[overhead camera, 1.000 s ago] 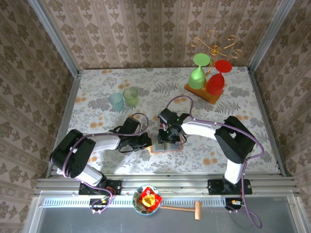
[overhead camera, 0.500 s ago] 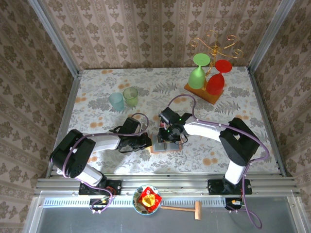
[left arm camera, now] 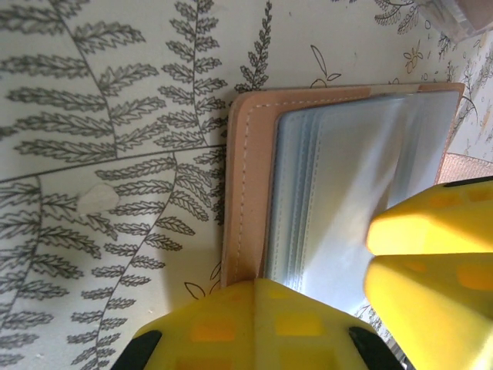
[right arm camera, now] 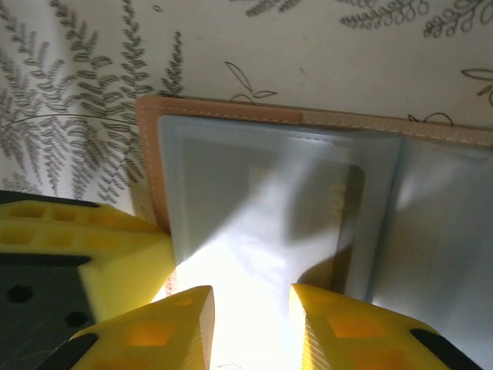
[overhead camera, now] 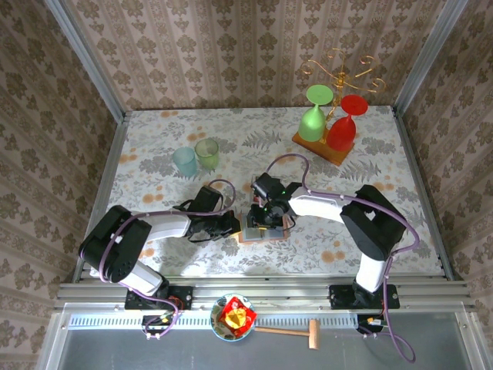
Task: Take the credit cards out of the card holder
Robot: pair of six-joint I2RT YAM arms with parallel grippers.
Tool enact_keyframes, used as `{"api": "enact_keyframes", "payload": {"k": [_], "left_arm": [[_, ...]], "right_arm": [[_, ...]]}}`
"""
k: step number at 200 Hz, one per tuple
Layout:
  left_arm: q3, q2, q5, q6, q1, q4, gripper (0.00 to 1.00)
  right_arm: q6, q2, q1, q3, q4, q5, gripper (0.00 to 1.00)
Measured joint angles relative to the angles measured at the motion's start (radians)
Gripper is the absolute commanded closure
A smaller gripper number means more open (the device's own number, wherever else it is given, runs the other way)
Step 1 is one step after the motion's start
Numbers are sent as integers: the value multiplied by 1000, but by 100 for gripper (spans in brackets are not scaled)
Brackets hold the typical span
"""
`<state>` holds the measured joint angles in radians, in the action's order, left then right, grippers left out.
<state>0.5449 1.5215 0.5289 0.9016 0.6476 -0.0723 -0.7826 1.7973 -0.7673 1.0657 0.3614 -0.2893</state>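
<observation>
The card holder (overhead camera: pixel 264 230) lies open on the table in front of both arms, with a salmon-brown rim (left arm camera: pixel 248 177) and grey-blue pockets (right arm camera: pixel 262 185). My left gripper (left arm camera: pixel 262 287) is shut, its joined tips at the card holder's left edge. My right gripper (right arm camera: pixel 248 308) is open, its two yellow fingers (right arm camera: pixel 181 327) standing apart on a pocket under strong glare. A dim, dark card-shaped outline (right arm camera: pixel 348 206) shows through that pocket; the credit cards are otherwise hidden. In the top view the left gripper (overhead camera: pixel 234 224) and right gripper (overhead camera: pixel 269 213) meet over the holder.
A teal cup (overhead camera: pixel 185 160) and a green cup (overhead camera: pixel 206 153) stand at the back left. A wooden stand (overhead camera: pixel 320 146) with a green and a red glass is at the back right. A bowl (overhead camera: pixel 234 317) and a mallet (overhead camera: pixel 296 331) lie below the table's front rail.
The right arm swayed a little to the right and came back, its gripper staying over the card holder. The left arm has not moved.
</observation>
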Motion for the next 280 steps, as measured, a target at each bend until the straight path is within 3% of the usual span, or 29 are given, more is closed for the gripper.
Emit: {"api": "enact_keyframes", "payload": {"k": [189, 236, 280], "left_arm": [[24, -17, -6, 0, 0, 67, 99], [59, -117, -41, 1, 19, 94, 88], [100, -109, -53, 5, 48, 85, 79]], "right_arm": [[-3, -60, 62, -103, -35, -12, 67], [-12, -82, 83, -167, -133, -61, 67], [-47, -108, 116, -241, -238, -121, 67]]}}
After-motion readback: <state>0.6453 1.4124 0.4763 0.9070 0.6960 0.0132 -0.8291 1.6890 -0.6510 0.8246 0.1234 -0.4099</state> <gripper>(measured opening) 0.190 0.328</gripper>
